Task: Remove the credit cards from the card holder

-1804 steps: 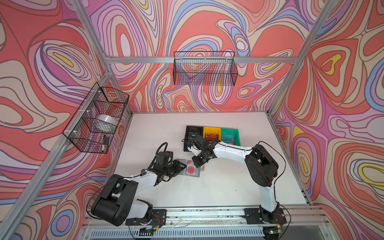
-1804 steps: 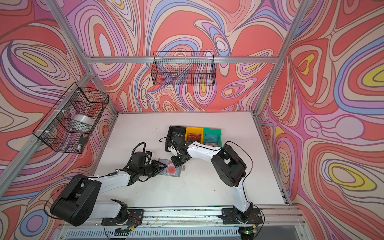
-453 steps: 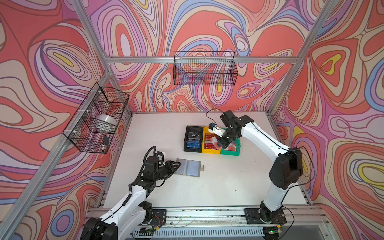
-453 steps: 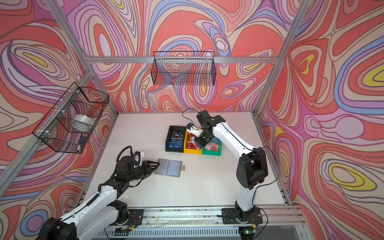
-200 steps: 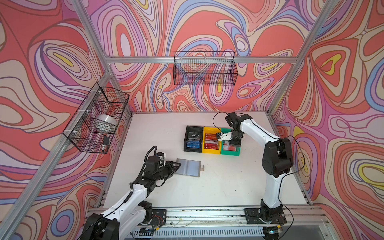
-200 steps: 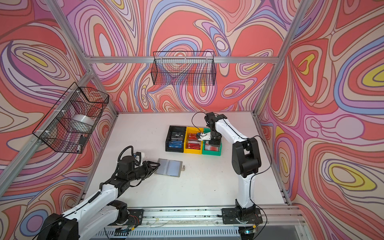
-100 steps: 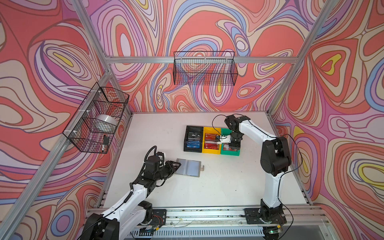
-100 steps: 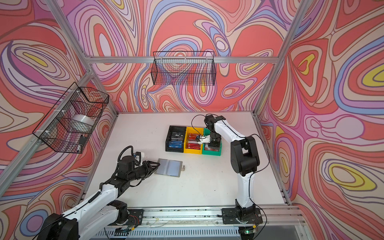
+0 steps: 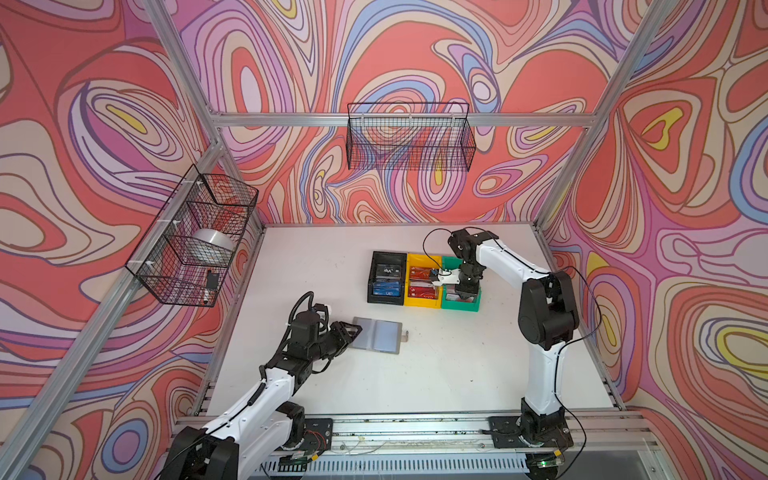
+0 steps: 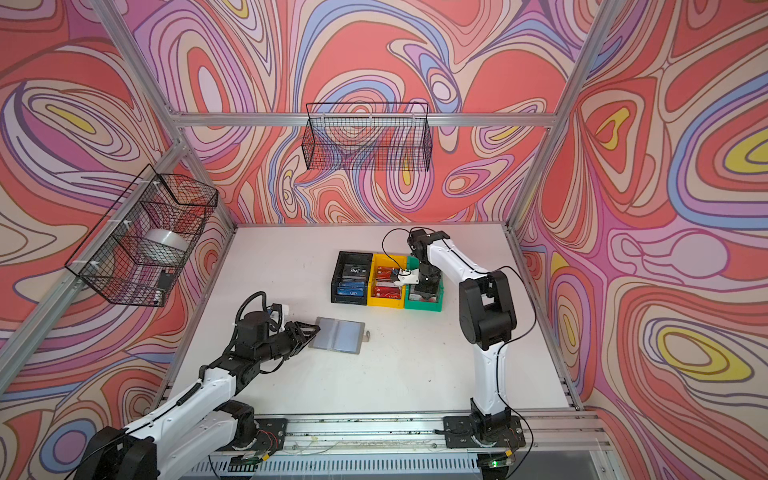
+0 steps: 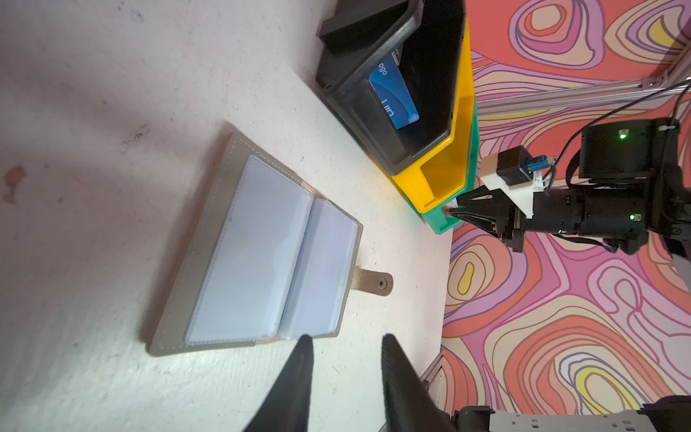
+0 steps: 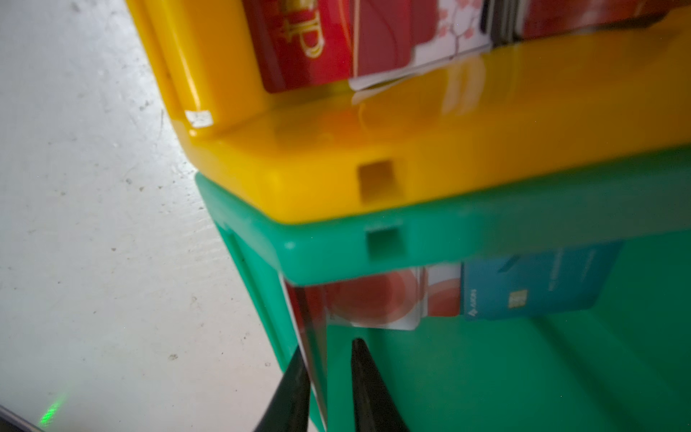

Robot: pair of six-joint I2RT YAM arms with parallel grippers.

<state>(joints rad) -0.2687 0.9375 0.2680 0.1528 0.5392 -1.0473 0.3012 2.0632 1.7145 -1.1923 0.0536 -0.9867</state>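
Your right jaws, parted narrowly inside the green bin, straddle a thin card edge-on, loose enough to drop it; left jaws gape empty beside the card holder, open on the counter, sleeves bare

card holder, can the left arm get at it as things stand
Probably yes: the left gripper, jaws apart and empty, sits right at the edge of the card holder, which lies open and flat with nothing between them.
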